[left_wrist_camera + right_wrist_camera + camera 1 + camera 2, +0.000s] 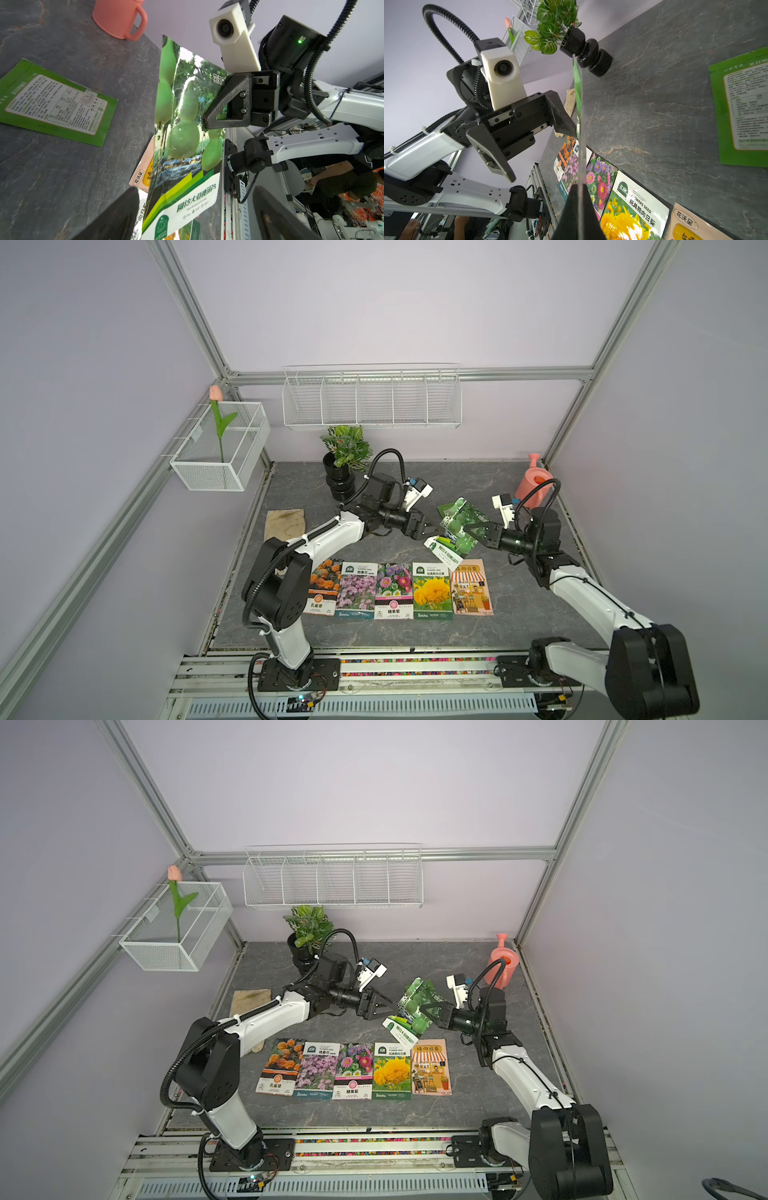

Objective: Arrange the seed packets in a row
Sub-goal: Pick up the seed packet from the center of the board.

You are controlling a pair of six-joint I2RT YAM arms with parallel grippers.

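While held aloft, gourd packet (180, 135): hanging clamped in right gripper (466, 527)
Left gripper (435, 533): gaping beside packet

The worktop (465, 477) reads as matt grey stone, veined. Glare streaks the glossy gourd packet (182, 116). The right claw (205, 123) is matt black plastic, finely ridged. The can (118, 18) is smooth pink plastic, the pot (589, 54) shiny black, the glove (284, 522) coarse beige cloth, the basket (370, 402) white wire.
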